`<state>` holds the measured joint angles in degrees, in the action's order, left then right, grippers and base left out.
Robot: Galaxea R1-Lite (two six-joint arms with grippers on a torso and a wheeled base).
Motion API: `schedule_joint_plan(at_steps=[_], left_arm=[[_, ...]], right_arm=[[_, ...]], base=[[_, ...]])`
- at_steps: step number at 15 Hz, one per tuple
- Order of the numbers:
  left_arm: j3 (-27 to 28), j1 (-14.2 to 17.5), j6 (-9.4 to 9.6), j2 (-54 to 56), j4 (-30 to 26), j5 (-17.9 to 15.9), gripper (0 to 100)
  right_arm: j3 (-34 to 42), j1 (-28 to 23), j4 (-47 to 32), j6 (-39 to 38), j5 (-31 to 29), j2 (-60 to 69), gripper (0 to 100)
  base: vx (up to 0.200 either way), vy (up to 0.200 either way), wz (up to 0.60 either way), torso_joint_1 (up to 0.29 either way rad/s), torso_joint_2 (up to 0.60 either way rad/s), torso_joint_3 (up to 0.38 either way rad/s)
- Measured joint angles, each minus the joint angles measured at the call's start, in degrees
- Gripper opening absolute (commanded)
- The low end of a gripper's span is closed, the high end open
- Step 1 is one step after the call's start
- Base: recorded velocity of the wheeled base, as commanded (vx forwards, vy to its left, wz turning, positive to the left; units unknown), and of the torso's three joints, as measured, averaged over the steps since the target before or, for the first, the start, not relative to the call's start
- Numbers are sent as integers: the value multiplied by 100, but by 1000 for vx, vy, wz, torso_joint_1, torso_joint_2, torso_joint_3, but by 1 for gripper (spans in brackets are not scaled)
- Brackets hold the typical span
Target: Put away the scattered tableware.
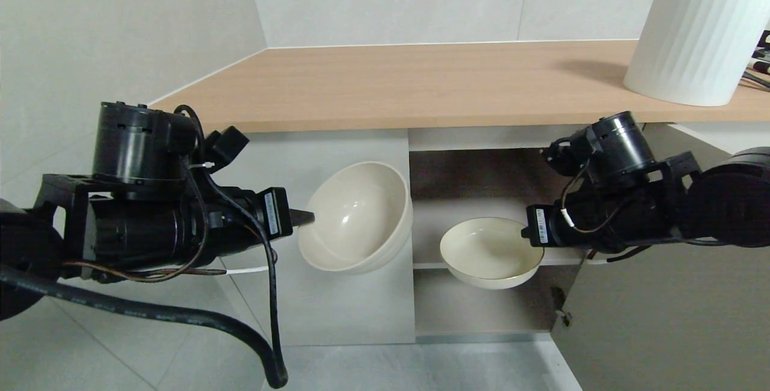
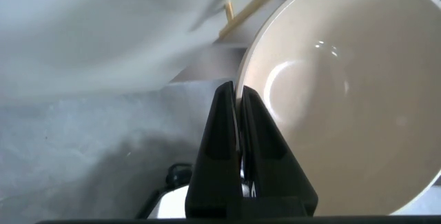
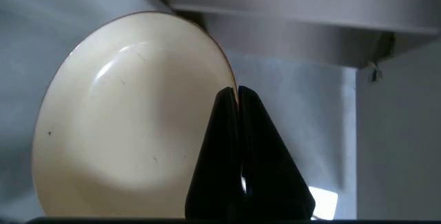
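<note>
Two rims pinched tight: left gripper [image 1: 305, 218] clamps deep bowl [image 1: 361, 216] — right gripper [image 1: 530, 232] clamps shallow bowl [image 1: 484, 251], before open cabinet [image 1: 481, 180].

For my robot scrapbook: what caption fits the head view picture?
Left tool pinches a deep bowl, right tool a shallow bowl, before the open cabinet under a wooden counter.

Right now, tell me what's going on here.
The robot is holding two cream bowls, each pinched by its rim. The left gripper holds the deep bowl, tilted, in front of the closed cabinet panel. The right gripper holds the shallow bowl roughly level at the mouth of the open cabinet, in front of its shelf. Neither bowl is set down yet. A white ribbed container stands on the wooden countertop above.
</note>
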<state>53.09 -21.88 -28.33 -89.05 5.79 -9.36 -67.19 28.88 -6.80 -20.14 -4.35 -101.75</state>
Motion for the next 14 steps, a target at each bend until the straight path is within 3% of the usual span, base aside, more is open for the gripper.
schedule_joint_plan(at_steps=[4,10,14], left_arm=[[-50,-83,6,-96,-5,12,0],[-52,-90,6,-144,-84,12,0],[-45,-88,6,-179,-89,12,0]], right_arm=[[-63,-116,640,-9,-304,-823,0],[-152,-311,2700,-52,-847,-2126,0],[-395,-601,3078,-213,-895,-2733,0]], base=[[0,0,0,0,0,0],[0,0,0,0,0,0],[0,0,0,0,0,0]])
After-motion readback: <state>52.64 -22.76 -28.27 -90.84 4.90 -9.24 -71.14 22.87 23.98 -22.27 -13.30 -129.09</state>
